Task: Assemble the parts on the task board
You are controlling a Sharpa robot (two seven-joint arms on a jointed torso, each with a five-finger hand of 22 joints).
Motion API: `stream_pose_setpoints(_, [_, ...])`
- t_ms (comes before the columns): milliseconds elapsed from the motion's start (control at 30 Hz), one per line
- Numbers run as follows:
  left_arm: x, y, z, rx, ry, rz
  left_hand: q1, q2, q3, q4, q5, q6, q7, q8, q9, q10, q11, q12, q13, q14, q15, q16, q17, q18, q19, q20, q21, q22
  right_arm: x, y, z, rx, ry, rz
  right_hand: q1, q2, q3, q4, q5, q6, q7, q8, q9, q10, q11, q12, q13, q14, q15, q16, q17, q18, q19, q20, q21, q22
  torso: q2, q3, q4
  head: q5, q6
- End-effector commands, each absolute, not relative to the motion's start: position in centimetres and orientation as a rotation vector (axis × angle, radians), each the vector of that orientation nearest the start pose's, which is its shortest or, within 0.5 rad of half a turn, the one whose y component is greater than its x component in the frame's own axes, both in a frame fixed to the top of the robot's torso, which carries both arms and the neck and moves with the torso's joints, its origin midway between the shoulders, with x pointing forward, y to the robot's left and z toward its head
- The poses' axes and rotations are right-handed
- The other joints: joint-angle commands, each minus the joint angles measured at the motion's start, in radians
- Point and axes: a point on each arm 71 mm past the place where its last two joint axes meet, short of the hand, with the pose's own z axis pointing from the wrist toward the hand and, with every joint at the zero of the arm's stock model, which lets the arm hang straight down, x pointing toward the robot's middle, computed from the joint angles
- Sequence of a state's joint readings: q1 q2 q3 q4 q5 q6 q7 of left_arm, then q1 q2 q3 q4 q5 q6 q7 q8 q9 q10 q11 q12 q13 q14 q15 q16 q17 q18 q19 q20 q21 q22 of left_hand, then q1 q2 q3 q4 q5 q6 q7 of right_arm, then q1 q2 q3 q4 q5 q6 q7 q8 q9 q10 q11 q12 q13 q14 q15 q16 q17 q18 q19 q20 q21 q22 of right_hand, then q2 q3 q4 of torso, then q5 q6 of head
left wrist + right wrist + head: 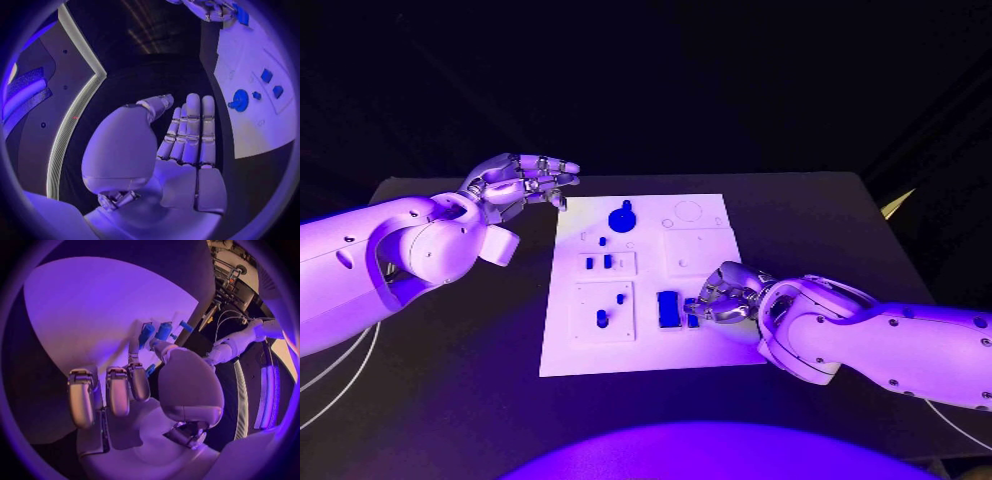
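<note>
Blue parts (669, 308) still lie loose low on the board (646, 350), so most work looks undone; the right hand (720, 295) touches them, grip unclear, while the left hand (519, 181) at upper left holds nothing.

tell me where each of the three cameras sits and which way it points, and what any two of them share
Head view: on the robot's head, looking down at the black table and flat white task board; both white arms show.
Left wrist view: behind the silver left hand, facing along its straightened fingers, board alongside.
Right wrist view: behind the silver right hand, facing the board and small blue parts.
Shared: the left wrist and head views both show the round blue knob part.
</note>
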State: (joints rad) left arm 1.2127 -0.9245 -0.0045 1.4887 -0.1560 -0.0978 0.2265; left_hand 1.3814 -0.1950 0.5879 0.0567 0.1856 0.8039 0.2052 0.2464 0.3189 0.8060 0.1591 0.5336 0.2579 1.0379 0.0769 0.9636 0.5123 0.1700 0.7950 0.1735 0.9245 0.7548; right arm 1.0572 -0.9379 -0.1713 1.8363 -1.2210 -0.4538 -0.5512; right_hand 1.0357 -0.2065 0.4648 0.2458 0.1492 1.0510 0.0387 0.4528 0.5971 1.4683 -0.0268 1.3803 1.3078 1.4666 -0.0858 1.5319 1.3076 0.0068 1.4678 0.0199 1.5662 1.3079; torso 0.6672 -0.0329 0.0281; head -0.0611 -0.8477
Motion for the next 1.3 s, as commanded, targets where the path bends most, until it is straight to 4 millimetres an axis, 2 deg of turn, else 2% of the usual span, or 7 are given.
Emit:
stream_pose_setpoints(33, [49.43,24.5,-16.82,-0.985,1.637,-1.536,0.001,0.008,0.004,0.0,0.005,-0.004,0.017,0.006,0.001,-0.007,-0.003,0.005,-0.001,-0.006,0.001,0.004,-0.001,0.014,0.004,0.003,-0.002,-0.001,37.25,-18.81,-27.33,0.328,2.072,0.518,-0.008,-0.002,-0.008,0.001,-0.003,0.0,0.003,0.004,0.002,0.046,-0.005,-0.006,0.173,0.085,-0.007,-0.002,0.168,-0.007,0.103,-0.005,0.005,0.263,0.0,0.0008,-0.0004,0.0,-0.001])
stream_pose_setpoints(200, [49.43,24.52,-16.82,-0.985,1.637,-1.536,0.001,0.008,0.004,0.0,0.005,-0.004,0.017,0.006,0.001,-0.007,-0.003,0.005,-0.001,-0.006,0.001,0.004,-0.001,0.014,0.004,0.003,-0.002,-0.001,37.14,-19.02,-27.21,0.321,2.067,0.519,-0.004,-0.005,-0.01,-0.003,-0.002,-0.001,0.003,0.003,0.002,0.046,-0.005,-0.007,0.172,0.085,-0.007,-0.003,0.168,-0.007,0.103,-0.005,0.005,0.263,0.0,0.0011,-0.0003,0.0,-0.001])
stream_pose_setpoints(467, [49.45,24.59,-16.83,-0.986,1.636,-1.534,0.001,0.008,0.004,0.0,0.005,-0.004,0.017,0.006,0.001,-0.007,-0.003,0.005,-0.001,-0.006,0.001,0.004,-0.001,0.014,0.004,0.003,-0.002,-0.001,36.72,-19.09,-27.12,0.286,2.087,0.538,0.048,-0.028,-0.017,-0.045,0.0,-0.008,0.002,0.003,0.005,0.044,-0.005,-0.009,0.172,0.085,-0.007,-0.004,0.167,-0.007,0.103,-0.004,0.005,0.263,0.0,0.0013,-0.0014,0.001,-0.001])
stream_pose_setpoints(1300, [49.47,24.65,-16.86,-0.988,1.636,-1.531,0.001,0.008,0.004,0.0,0.005,-0.004,0.017,0.006,0.001,-0.007,-0.003,0.005,-0.001,-0.006,0.001,0.004,-0.001,0.014,0.004,0.003,-0.002,-0.001,36.83,-19.51,-27.5,0.256,2.103,0.528,0.061,-0.026,-0.022,-0.051,0.001,-0.006,0.001,0.002,0.006,0.045,-0.006,-0.007,0.174,0.086,-0.007,-0.003,0.17,-0.007,0.103,-0.004,0.005,0.263,0.0,0.0008,0.0005,0.001,-0.002])
